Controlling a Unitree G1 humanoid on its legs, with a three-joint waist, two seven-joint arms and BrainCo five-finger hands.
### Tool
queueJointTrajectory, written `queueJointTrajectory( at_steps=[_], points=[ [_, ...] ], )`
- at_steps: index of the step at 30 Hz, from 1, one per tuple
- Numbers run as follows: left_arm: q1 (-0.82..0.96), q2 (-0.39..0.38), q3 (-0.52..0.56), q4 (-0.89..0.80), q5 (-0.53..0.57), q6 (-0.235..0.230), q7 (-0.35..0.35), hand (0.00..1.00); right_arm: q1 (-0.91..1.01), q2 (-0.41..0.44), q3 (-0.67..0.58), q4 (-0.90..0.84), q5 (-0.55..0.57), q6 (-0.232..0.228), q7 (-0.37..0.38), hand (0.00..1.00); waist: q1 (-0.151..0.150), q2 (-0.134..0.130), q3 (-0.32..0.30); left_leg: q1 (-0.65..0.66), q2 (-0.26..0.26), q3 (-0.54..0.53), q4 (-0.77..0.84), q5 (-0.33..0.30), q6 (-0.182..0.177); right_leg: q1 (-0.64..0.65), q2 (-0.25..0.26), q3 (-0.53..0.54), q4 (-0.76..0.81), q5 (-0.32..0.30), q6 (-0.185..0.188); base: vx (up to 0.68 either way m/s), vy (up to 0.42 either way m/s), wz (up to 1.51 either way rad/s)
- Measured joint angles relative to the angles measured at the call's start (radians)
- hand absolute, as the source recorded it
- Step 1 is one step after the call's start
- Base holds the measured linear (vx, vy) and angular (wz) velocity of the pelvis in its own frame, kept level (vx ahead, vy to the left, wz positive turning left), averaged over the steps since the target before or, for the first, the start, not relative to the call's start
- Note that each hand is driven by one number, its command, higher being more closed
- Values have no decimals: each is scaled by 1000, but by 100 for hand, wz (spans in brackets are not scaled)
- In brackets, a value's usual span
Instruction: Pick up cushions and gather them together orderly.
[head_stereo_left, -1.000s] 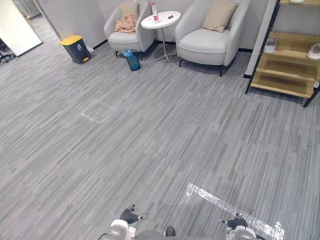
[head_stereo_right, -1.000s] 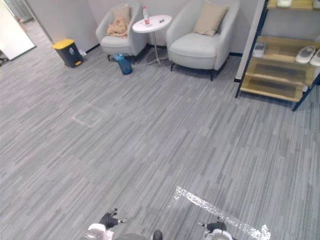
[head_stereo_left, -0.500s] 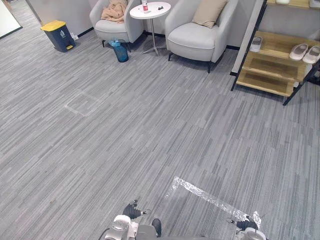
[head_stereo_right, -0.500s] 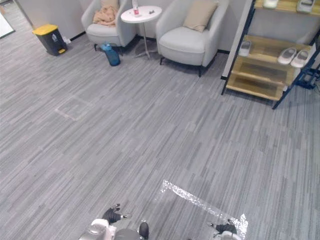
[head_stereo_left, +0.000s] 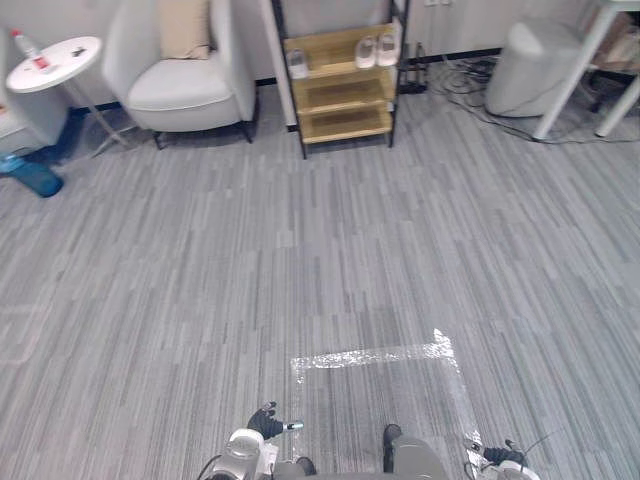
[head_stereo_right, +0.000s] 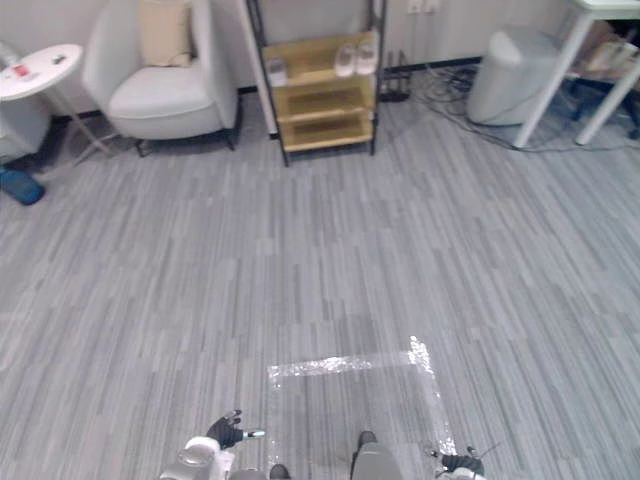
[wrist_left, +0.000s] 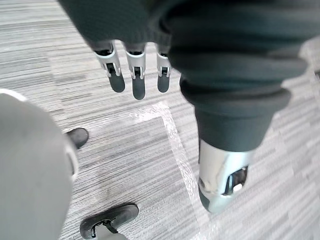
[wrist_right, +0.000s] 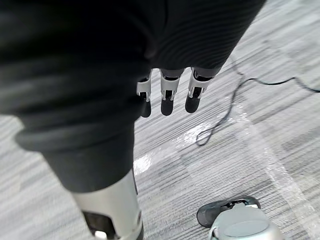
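Observation:
A beige cushion (head_stereo_left: 183, 25) leans upright against the back of a light grey armchair (head_stereo_left: 180, 90) at the far upper left. Both hands hang low at the bottom edge, far from the chair. My left hand (head_stereo_left: 262, 422) holds nothing; its wrist view shows straight fingers (wrist_left: 134, 75) and the thumb apart above the carpet. My right hand (head_stereo_left: 497, 455) is also empty, with its fingers (wrist_right: 170, 92) straight over the floor.
A white round side table (head_stereo_left: 55, 52) with a bottle stands left of the armchair, a blue container (head_stereo_left: 32, 177) below it. A wooden shelf (head_stereo_left: 340, 90) holds slippers. A grey bin (head_stereo_left: 530, 70), white table legs (head_stereo_left: 572, 65) and floor cables (head_stereo_left: 470, 85) are at the right. Silver tape (head_stereo_left: 380, 355) marks the carpet.
The camera has swung to the right: the armchair with the cushion now sits at the upper left and the shelf at top centre. Both hands stay low and empty.

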Motion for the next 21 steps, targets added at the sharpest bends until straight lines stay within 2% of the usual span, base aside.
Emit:
queueJointTrajectory(
  at_steps=[1,2,4,6,8,10,11,12,13,14,15,16,17,21],
  points=[
    [-2,23,1,1,1,-1,1,0,15,25,0,1,0,0,3,0,-15,-45,-2,1,-30,-9,3,-10,-9,2,-44,18,-54,36,-6,50,-54,23],
    [-1,20,12,2,2,0,2,0,23,27,-1,10,0,5,9,0,-24,-44,-1,1,-17,-22,14,-19,-19,2,-44,-6,-39,35,-50,93,-117,25],
    [9,-2,46,2,7,1,2,0,48,20,-3,10,0,10,11,0,-32,-21,-7,-10,13,-34,26,-35,-44,-3,-24,-31,-19,-10,-72,120,-171,16],
    [12,-11,50,2,10,1,2,0,61,22,-3,10,0,11,11,0,-32,-9,-15,-38,40,-53,75,-47,-54,-2,-16,-53,-8,-40,-88,118,-143,27],
    [10,-16,45,-2,10,1,2,0,67,22,-3,8,10,10,11,0,-34,-10,-15,-101,72,-75,218,-46,-53,24,-14,-87,-12,-49,-108,168,-193,34],
    [12,-18,34,-17,10,2,2,0,66,22,-4,6,34,7,10,0,-33,-9,-17,-108,86,-73,263,-30,-47,67,-12,-112,-24,-54,-120,194,-141,37],
    [12,-24,21,-22,10,1,2,0,66,23,-4,8,42,7,10,0,-32,-21,-14,-112,79,-77,259,-23,-39,111,-26,-131,-62,-49,-126,182,-93,46],
    [10,-28,16,-24,9,1,2,0,66,24,-4,9,42,7,10,0,-32,-20,-16,-111,70,-79,242,-26,-41,125,-30,-139,-76,-45,-130,163,-38,51],
    [8,-32,-5,-39,10,0,1,0,65,20,-5,11,42,7,10,0,-32,-16,-18,-106,32,-94,168,-30,-45,159,-46,-155,-116,-34,-129,107,49,45],
    [7,-35,-12,-47,10,-2,0,0,65,18,-8,11,42,5,10,0,-33,-12,-21,-97,-22,-118,44,-5,-35,189,-55,-166,-152,-19,-117,107,49,42],
    [9,-36,-12,-49,10,-3,0,0,65,17,-9,12,42,5,10,0,-31,-5,-25,-95,-37,-128,-15,36,-32,200,-54,-172,-168,-13,-114,96,99,25],
    [12,-34,-12,-48,10,-4,0,0,61,14,-16,19,41,3,10,0,-25,9,-34,-97,-47,-115,-66,114,18,212,-39,-180,-190,-7,-103,112,80,18],
    [17,-27,-12,-45,10,-1,1,0,54,34,-31,29,40,2,12,0,-25,5,-40,-89,-57,-131,-64,121,14,239,-44,-179,-223,9,-78,122,96,17],
    [31,-20,-12,-38,19,0,-1,0,57,63,-66,41,38,9,11,0,-22,-12,-43,-88,-88,-171,-65,120,16,295,-63,-210,-299,34,-55,57,88,30]
  ],
)
